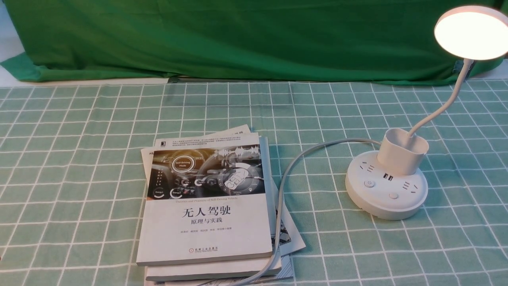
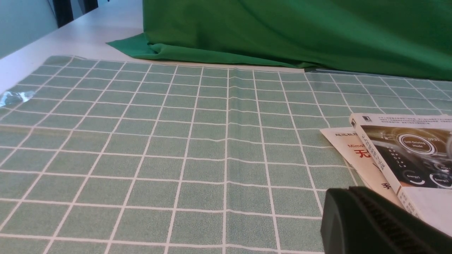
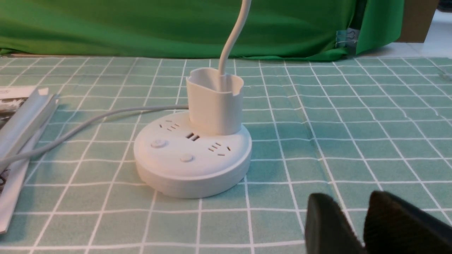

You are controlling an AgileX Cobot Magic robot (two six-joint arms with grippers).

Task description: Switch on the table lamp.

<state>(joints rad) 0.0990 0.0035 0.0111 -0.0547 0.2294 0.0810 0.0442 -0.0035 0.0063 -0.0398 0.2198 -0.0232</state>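
Right wrist view, lit lamp (image 3: 192, 151) standing beyond the right gripper (image 3: 344, 208) — well apart, its fingers slightly spread

On inspection, I find my left gripper (image 2: 346, 195) fitted with near-black, matt-looking fingers with narrow ends, and my right gripper (image 3: 348, 201) with two dark grey-to-black fingers, bluntly rounded at the ends and broader behind, their finer surface detail too blurred to certify.
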